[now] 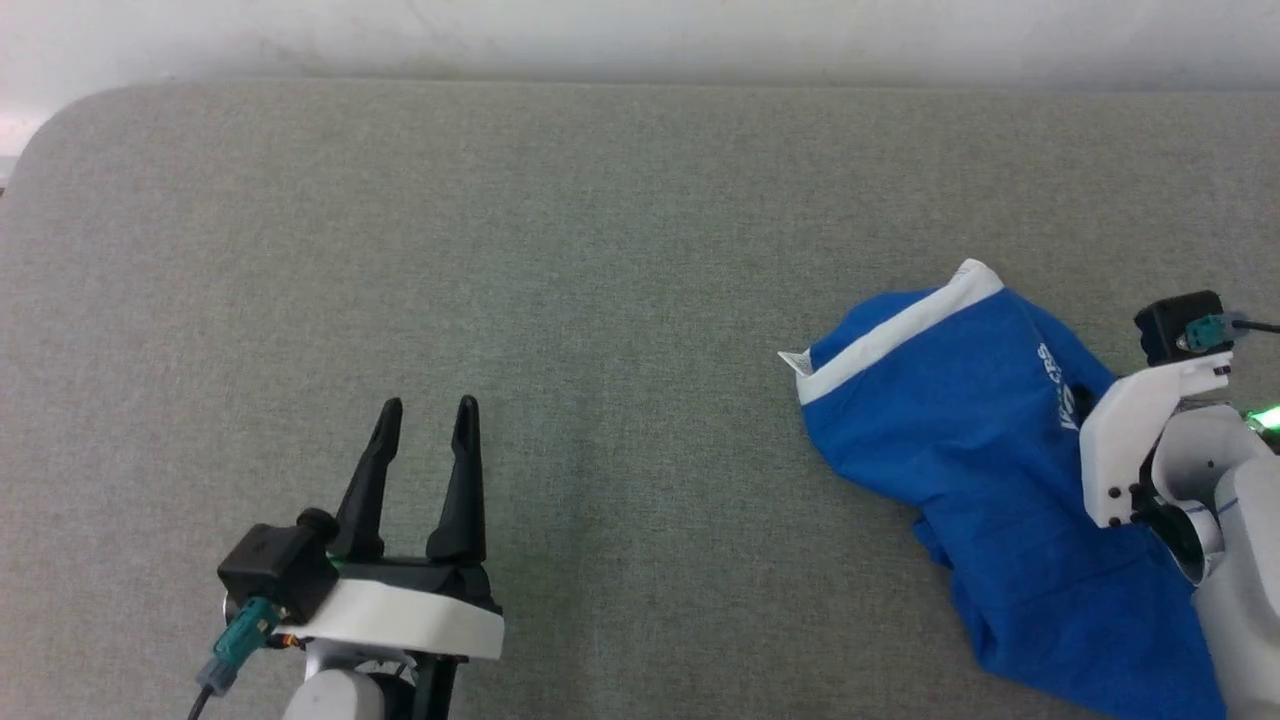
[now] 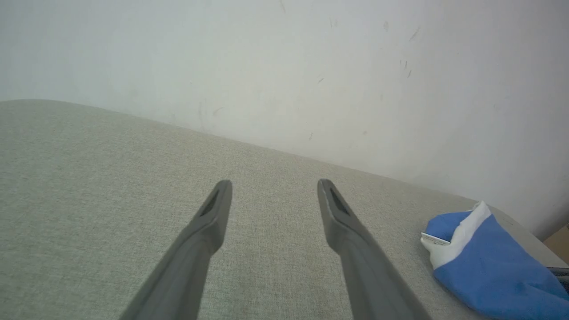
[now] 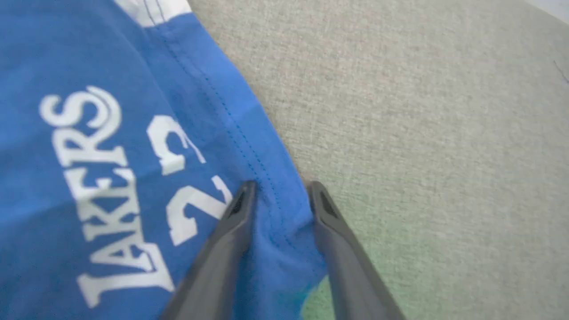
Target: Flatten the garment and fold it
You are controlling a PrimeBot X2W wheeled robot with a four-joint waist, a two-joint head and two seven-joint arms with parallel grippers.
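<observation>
The garment [image 1: 960, 450] lies crumpled on the grey pad [image 1: 600, 200], a blue heap with a white band [image 1: 900, 330] along its far edge and white lettering [image 3: 102, 191] on top. And there's the right gripper [image 3: 280, 184], right down on the garment's stitched side hem. Its fingers stand partly apart, one on the cloth beside the lettering, the other at the very edge where cloth meets pad, with a ridge of blue between them. Whether they've truly pinched it, I cannot tell. The left gripper [image 1: 428, 408] sits well apart from the garment, over bare pad, fingers spread wide and holding nothing.
</observation>
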